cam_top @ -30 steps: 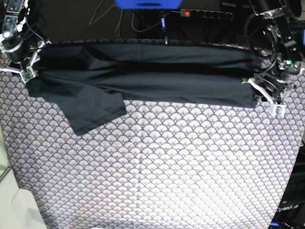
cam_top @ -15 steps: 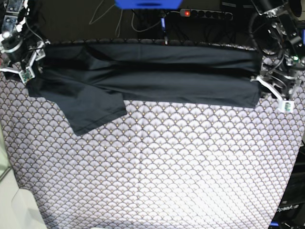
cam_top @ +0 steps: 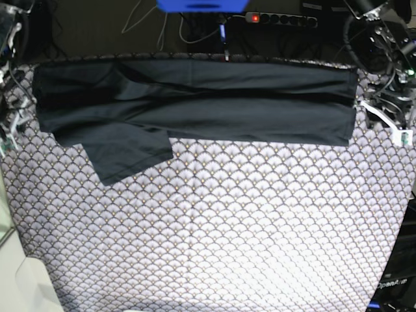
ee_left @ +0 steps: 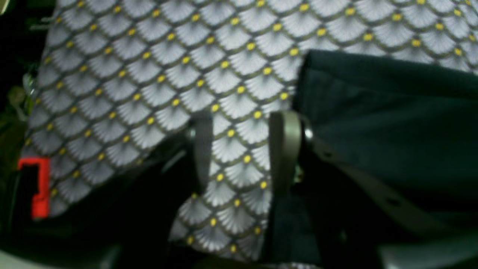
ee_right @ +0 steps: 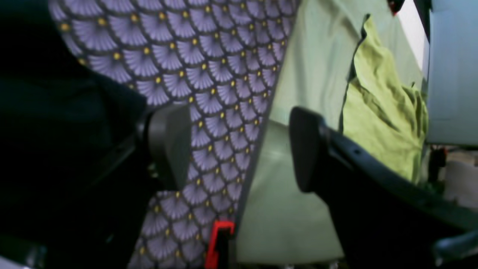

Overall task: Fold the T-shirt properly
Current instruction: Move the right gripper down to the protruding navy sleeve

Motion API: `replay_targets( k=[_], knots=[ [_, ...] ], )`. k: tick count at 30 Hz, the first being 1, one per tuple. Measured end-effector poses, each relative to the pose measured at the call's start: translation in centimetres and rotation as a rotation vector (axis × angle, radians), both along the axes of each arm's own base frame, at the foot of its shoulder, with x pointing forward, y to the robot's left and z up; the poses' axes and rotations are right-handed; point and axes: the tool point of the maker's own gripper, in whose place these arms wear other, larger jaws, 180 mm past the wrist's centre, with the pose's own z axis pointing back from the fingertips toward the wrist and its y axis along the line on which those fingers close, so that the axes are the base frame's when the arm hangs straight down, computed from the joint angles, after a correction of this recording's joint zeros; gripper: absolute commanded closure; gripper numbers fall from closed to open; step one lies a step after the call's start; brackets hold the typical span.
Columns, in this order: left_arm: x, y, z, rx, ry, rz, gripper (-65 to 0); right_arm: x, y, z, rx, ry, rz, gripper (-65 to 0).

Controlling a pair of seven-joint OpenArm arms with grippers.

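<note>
The dark T-shirt (cam_top: 195,104) lies folded into a long band across the far part of the table, with one sleeve (cam_top: 130,153) sticking out toward the front at the left. My left gripper (cam_top: 390,123) is open just off the band's right end. In the left wrist view it (ee_left: 242,149) is empty over bare tablecloth, with the shirt's edge (ee_left: 373,123) beside one finger. My right gripper (cam_top: 8,133) is open off the band's left end. In the right wrist view it (ee_right: 239,149) straddles the table's edge, with the shirt (ee_right: 56,112) to its left.
The table (cam_top: 214,234) wears a scale-patterned cloth. A power strip (cam_top: 279,19) and cables lie behind the far edge. A light green cloth (ee_right: 381,112) lies off the table beyond the right gripper.
Both grippers have drawn outward, away from the shirt's two ends, and now stand open beside it. The shirt's left end has spread a little wider; the band has otherwise stayed put.
</note>
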Motion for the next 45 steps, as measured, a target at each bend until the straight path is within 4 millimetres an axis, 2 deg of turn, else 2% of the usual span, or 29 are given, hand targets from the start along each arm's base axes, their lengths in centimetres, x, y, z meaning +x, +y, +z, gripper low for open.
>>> replay_targets(
  k=[4,6,10,12,17,19,21,25,27,30,33,37,40,43,45],
  knots=[
    [0.0,0.2,0.1,0.003,0.0,0.003,-24.7,-0.1,0.4,-0.3,0.003,0.007,0.009,-42.3],
    [-0.1,0.4,0.1,0.005,0.0,0.009,-24.8,0.2,1.2,-1.0,-0.013,0.043,0.033,-42.3],
    [-0.2,0.1,-0.2,-0.004,0.007,0.009,-24.8,4.3,6.4,-0.5,0.052,-0.007,0.162,-42.3],
    [-0.1,-0.1,-0.2,-0.008,0.003,0.009,-24.8,5.4,7.0,-0.6,0.003,0.043,0.165,-42.3],
    [-0.3,0.1,-0.2,-0.005,0.011,0.014,-24.8,9.1,9.0,1.1,-0.011,0.021,0.198,-42.3],
    [-0.4,0.1,-0.3,-0.005,0.011,0.013,-24.8,10.1,9.1,0.9,-0.01,0.035,0.193,-42.3],
    [-0.9,0.0,-0.6,-0.006,0.025,0.012,-24.8,10.4,8.7,-0.2,0.014,0.061,0.181,-42.2],
    [-1.4,0.2,-0.9,-0.001,0.04,0.017,-24.8,9.6,7.2,-4.2,0.055,0.158,0.14,-42.0],
    [-1.1,0.1,-0.7,-0.005,0.023,0.012,-24.8,9.5,6.8,-4.9,0.099,0.15,0.131,-42.0],
    [-1.2,-0.1,-0.9,-0.008,0.03,0.01,-24.8,8.5,4.9,-5.2,0.117,0.132,0.087,-42.1],
    [-1.2,-0.1,-0.9,-0.008,0.031,0.01,-24.8,6.3,3.4,-6.3,0.092,0.176,0.057,-42.0],
    [-0.7,-0.4,-0.8,-0.015,0.02,0.006,-24.8,3.5,3.3,-7.7,0.088,0.215,0.066,-41.9],
    [-0.1,-0.4,-0.4,-0.014,0.004,0.003,-24.8,0.6,2.9,-9.1,0.098,0.258,0.052,-41.9],
    [0.1,-0.3,-0.5,-0.021,-0.001,0.007,-24.8,-1.8,3.1,-9.0,0.103,0.253,0.066,-41.9],
    [-0.4,-0.4,-1.6,-0.041,0.027,0.013,-24.8,-3.1,3.3,-8.8,0.081,0.265,0.079,-41.9]
  ],
)
